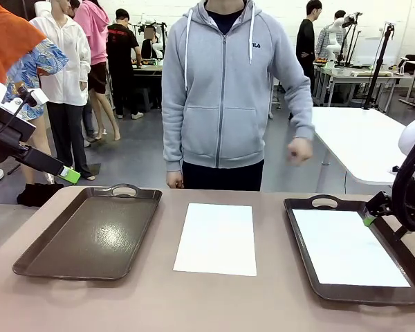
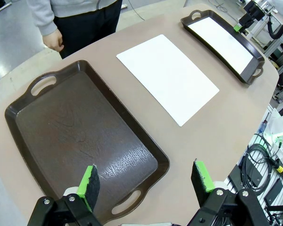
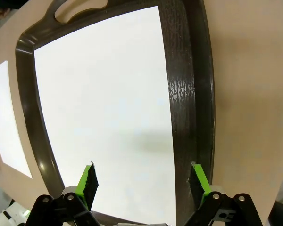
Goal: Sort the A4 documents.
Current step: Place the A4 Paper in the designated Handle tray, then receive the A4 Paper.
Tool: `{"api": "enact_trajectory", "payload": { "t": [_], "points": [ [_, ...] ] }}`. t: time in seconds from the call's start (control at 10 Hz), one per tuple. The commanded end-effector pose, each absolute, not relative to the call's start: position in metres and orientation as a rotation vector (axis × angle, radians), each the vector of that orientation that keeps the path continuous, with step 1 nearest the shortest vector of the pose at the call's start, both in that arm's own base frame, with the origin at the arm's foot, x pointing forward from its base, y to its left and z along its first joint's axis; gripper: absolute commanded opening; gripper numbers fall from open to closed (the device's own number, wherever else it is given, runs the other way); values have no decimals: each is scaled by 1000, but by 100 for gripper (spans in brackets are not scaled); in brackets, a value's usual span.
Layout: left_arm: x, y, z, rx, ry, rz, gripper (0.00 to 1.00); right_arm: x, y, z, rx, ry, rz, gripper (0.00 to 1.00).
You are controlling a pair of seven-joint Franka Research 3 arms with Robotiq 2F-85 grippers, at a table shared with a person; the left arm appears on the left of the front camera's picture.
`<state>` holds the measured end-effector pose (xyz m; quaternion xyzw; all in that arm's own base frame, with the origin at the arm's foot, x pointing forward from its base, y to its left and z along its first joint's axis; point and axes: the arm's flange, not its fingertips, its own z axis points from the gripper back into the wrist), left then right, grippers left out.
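Note:
One white A4 sheet [image 1: 216,238] lies flat on the table's middle, between two dark brown trays; it shows again in the left wrist view [image 2: 167,76]. A second sheet [image 1: 347,247] lies inside the right tray [image 1: 301,238], seen close in the right wrist view [image 3: 104,113]. My right gripper [image 3: 144,181] hangs open above that tray's edge, nothing between its fingers; its green pad shows at the tray's far right rim [image 1: 369,220]. My left gripper [image 2: 146,183] stands open, high over the near end of the empty left tray [image 2: 85,136], holding nothing. In the front view its green fingertip [image 1: 70,175] sits up at the left.
A person in a grey hoodie [image 1: 225,97] stands at the table's far side, one hand hanging near the edge, the other lifted out to the side. Cables and tools [image 2: 269,160] lie beyond the table's rim in the left wrist view. Bare table surrounds the middle sheet.

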<state>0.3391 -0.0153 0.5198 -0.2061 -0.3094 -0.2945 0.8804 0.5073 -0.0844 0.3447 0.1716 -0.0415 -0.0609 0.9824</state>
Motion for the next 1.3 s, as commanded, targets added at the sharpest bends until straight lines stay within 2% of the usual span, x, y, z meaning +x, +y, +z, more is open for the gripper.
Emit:
{"api": "enact_trajectory", "payload": {
  "t": [0.0, 1.1, 1.2],
  "points": [
    [340, -14, 519, -444, -646, -625, 100, 507, -85, 345, 345, -85, -125, 100],
    [340, -14, 519, -444, -646, -625, 100, 507, -85, 345, 345, -84, -123, 100],
    [340, -14, 519, -444, -646, -625, 100, 495, -79, 363, 258, -196, -84, 100]
  ]
}}
